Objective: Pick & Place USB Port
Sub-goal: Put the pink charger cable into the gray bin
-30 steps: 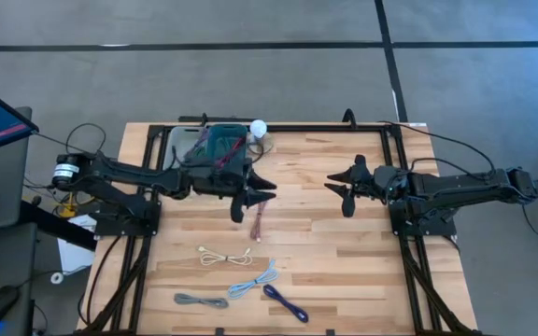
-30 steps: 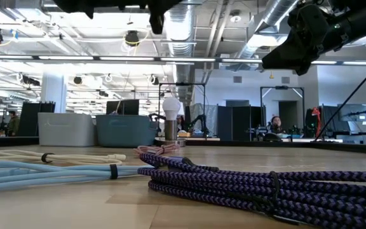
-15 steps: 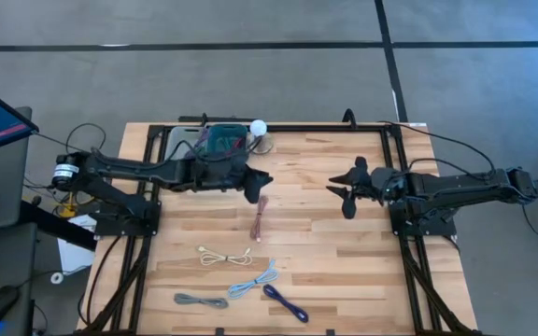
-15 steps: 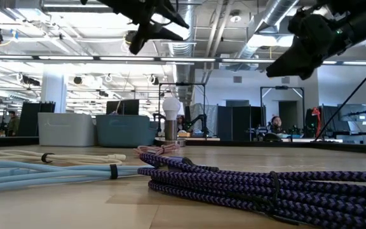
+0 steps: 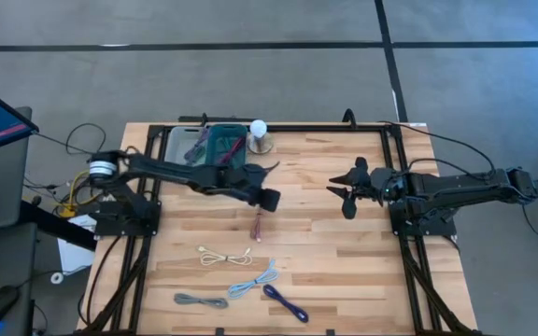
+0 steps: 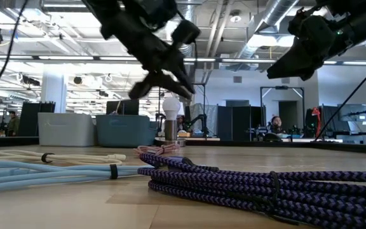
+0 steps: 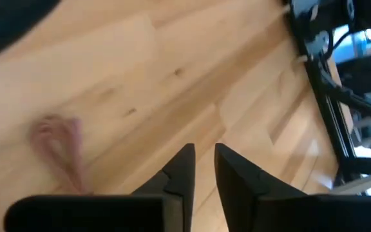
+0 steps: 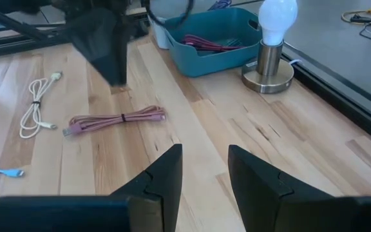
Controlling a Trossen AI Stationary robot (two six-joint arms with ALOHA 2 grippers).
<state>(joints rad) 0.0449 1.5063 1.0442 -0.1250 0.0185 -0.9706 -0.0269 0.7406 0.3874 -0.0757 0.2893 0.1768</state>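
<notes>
Just below the left gripper [image 5: 271, 199] lies the pink cable [image 5: 259, 224].

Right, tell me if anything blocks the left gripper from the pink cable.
Nothing visible does. The left gripper hangs above bare table close beside the pink cable; the other cables and the teal bin lie away from that gap.

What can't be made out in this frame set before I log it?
- Teal bin contents: in the high view the left arm covers part of it; the right wrist view shows only pink cable ends.
- Pink cable: blurred in the left wrist view and partly cut off behind the left hand; connector type unreadable.
- Grey cable and purple cable: too small in the high view to read their plugs.
- Right hand waits over the table, empty.
</notes>
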